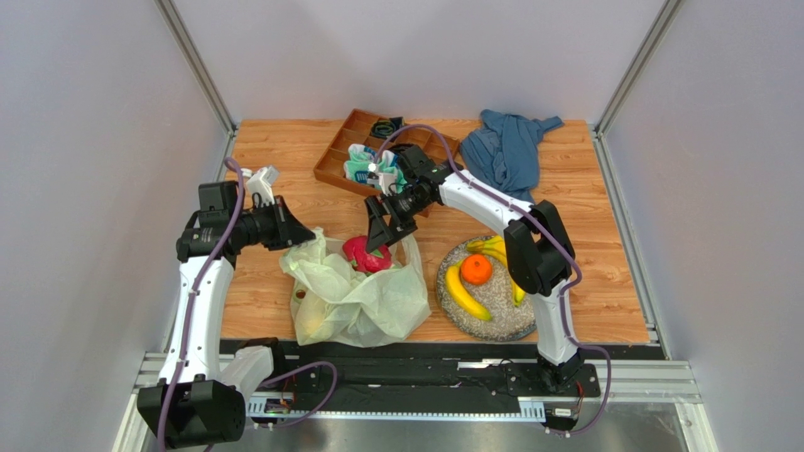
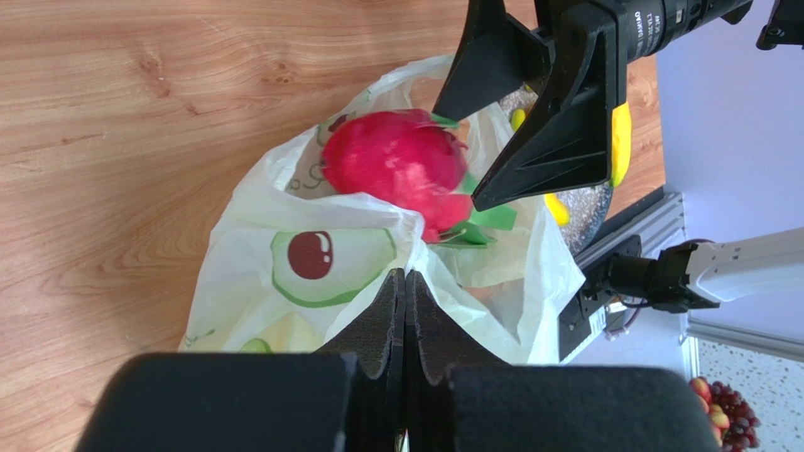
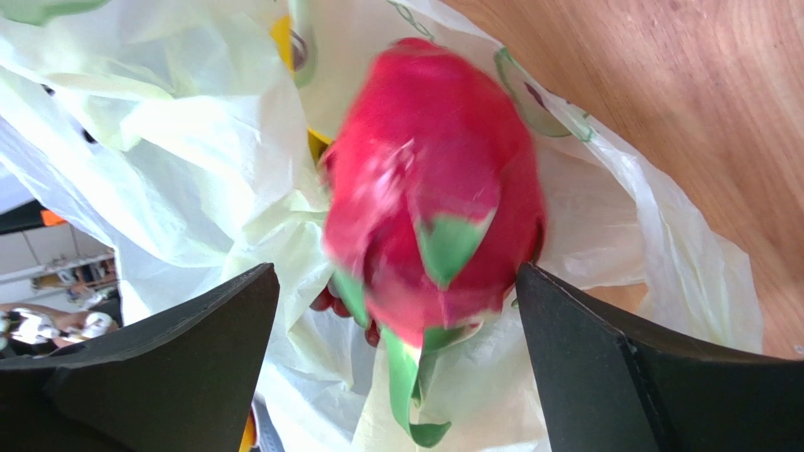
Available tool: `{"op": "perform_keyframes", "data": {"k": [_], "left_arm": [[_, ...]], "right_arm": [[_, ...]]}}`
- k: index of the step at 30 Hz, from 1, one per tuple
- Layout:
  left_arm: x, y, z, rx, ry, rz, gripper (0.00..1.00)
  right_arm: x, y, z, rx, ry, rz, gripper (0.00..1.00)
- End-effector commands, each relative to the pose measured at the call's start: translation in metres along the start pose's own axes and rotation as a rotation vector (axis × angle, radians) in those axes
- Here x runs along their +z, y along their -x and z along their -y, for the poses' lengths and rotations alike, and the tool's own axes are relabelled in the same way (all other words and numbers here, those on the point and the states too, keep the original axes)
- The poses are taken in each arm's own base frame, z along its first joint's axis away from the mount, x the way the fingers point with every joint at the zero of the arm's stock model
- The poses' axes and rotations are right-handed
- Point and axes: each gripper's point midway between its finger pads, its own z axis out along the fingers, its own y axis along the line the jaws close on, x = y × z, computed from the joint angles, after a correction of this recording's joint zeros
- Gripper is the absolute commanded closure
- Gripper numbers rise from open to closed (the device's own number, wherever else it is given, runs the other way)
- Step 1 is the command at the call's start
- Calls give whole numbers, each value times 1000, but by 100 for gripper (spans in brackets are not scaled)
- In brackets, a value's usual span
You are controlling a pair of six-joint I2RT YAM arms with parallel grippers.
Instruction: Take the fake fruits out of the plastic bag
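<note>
The pale yellow-green plastic bag lies at the table's front middle, mouth facing away. A pink dragon fruit sits in its mouth. My left gripper is shut on the bag's left rim; in the left wrist view the closed tips pinch the film just below the dragon fruit. My right gripper is open over the dragon fruit. In the right wrist view its fingers straddle the blurred fruit without clamping it. Dark red grapes peek from beneath it.
A speckled plate right of the bag holds yellow bananas and an orange. A wooden compartment tray with teal-white socks stands at the back. A blue cloth lies at the back right.
</note>
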Motion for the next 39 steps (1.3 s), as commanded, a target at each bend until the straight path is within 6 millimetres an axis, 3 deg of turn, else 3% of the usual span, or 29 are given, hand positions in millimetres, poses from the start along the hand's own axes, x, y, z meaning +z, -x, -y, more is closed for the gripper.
{"op": "perform_keyframes", "data": {"k": [1,6,9,10,14,19,21,22,25,27,28,33,39], "left_arm": [[-6,6,5,51,-9,28,100],[-7,5,6,52,-14,27,100],[-7,6,7,48,-15,32,100],[-7,7,7,52,-18,37,100],[-7,8,8,52,-21,45,100],[-9,7,11,54,-26,51,100],[-10,7,12,58,-27,56,100],[-10,6,12,58,-26,56,100],[-11,7,13,59,-27,63,100],[-11,8,14,58,-30,69,100],[-10,11,14,61,-32,76,100],[-10,18,14,75,-30,84,100],[-9,25,15,69,-34,79,100]], "right_arm": [[4,17,-8,33,19,56,7],[6,13,0,-21,-74,42,4],[8,6,22,-72,-281,38,4],[5,7,37,-86,-393,48,4],[16,-7,45,-163,-516,11,7],[20,2,61,-190,-639,27,10],[20,13,60,-222,-656,49,22],[18,18,60,-233,-662,56,42],[6,37,42,-284,-651,105,70],[-4,43,29,-329,-636,121,77],[-14,49,12,-352,-611,152,81],[-52,67,-65,-460,-451,265,85],[-89,61,-160,-562,-154,344,86]]}}
